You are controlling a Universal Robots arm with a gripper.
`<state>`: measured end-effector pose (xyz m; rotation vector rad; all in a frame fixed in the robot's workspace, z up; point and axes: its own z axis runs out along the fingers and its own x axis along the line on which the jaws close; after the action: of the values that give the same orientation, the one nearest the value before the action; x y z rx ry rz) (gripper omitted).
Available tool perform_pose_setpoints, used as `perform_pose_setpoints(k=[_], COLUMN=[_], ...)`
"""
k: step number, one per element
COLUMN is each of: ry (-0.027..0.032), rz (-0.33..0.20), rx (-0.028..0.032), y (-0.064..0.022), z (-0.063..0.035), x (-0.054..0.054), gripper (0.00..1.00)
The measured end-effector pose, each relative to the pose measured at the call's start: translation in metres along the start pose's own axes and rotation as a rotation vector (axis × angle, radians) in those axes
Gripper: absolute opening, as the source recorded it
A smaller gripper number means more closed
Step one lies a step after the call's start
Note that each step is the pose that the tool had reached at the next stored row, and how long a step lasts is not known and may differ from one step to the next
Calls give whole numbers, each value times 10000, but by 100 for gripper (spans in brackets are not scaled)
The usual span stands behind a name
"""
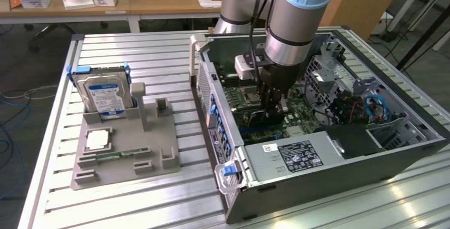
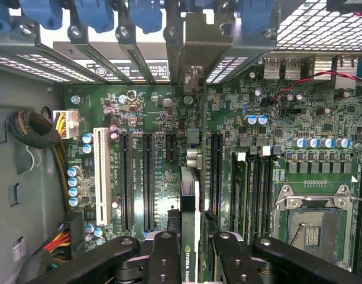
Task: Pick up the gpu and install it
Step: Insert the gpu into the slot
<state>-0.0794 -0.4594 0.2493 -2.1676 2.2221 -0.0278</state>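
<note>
Tool (image 2: 190, 251) clamped on edge-on gpu (image 2: 191, 201), lowered inside open computer case (image 1: 393, 158), just above green motherboard (image 2: 157, 124), hard drive (image 1: 105, 96) upright on grey holder (image 1: 126, 150), exterior view's left, aluminium bench (image 1: 140, 208)

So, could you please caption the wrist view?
Hand shut on the gpu, held edge-on above the motherboard slots.
</note>
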Motion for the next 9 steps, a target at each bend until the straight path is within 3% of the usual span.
perform_pose_setpoints(k=[9], ry=[5], rz=[-1], rx=[-4], y=[1], z=[29], x=[1], gripper=[26])
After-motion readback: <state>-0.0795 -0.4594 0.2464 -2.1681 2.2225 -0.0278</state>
